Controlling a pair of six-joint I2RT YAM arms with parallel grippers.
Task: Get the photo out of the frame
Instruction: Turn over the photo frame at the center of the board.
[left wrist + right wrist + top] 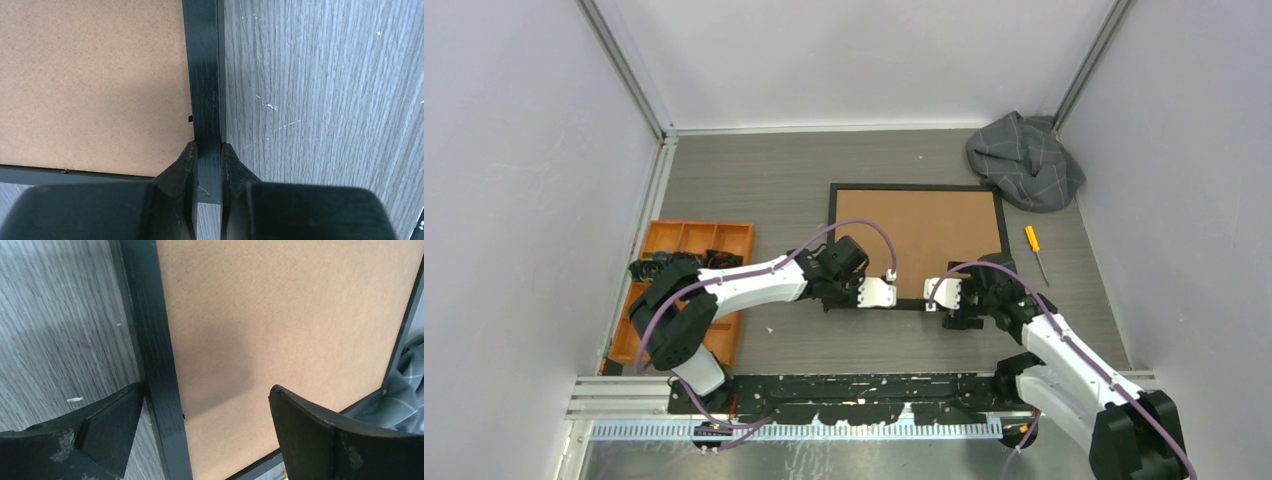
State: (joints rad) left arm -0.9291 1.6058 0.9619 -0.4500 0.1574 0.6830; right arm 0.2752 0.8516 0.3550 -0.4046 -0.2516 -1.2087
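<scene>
Top external: the grey wood-grain counter (774,180) fills the floor of the shot. Dead centre on it lies the frame (919,245), flat and face down, with its brown board back turned up and the thin black border running round it.

Out at 9 o'clock from the frame sits the orange compartment tray (742,245), partly covered by the left arm. Up at 1 o'clock there's a crumpled grey checked cloth (1024,160), just off the frame's far corner. At 3 o'clock, just beside the right border, lies a small screwdriver (1037,256) with an orange handle.

Both arms reach in to the frame's 6 o'clock edge, left and right, wrists facing each other.

Left wrist view: the left pincer (208,150) is set narrow, one finger pressed to each side of the black border rail. It grips close to the 7 o'clock corner (you can see the side rail branching off right there).

Right wrist view: the right pincer (205,390) is spread wide and holds nothing. It straddles the same edge, one finger over bare counter just beside the rail and the other over the brown board.
</scene>
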